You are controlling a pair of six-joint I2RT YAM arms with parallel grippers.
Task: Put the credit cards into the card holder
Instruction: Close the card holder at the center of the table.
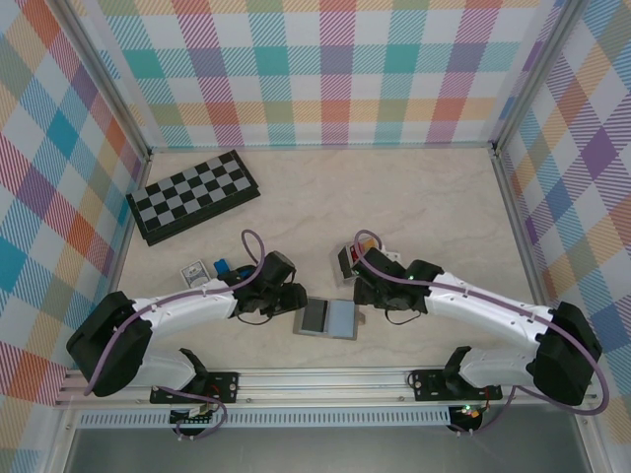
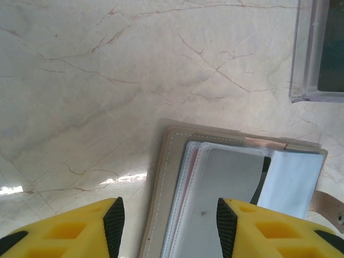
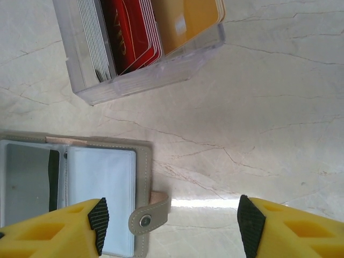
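Top external view: the right arm's wrist covers much of the cards (image 1: pixel 353 253), so only a red and yellow corner shows there, and both grippers' fingertips are too small to make out. In the right wrist view the cards stand on edge in a clear box (image 3: pixel 141 80), with grey-striped, red and yellow-orange ones side by side; their tops are cut off by the frame. The left wrist view catches just a corner of that box, its contents unclear.

The holder (image 1: pixel 327 318) lies open and flat on the table (image 1: pixel 434 207), near the near edge, between the arms. The left gripper (image 1: pixel 292 296) sits just left of it, jaws spread and empty; its right finger (image 2: pixel 226 226) hangs over the holder's clear sleeves, its left finger over bare table. The right gripper (image 1: pixel 361 287) is also spread wide with nothing in it, between holder and box. The holder's snap tab (image 3: pixel 148 217) lies between its fingers.

A chequered board (image 1: pixel 193 195) lies far left.
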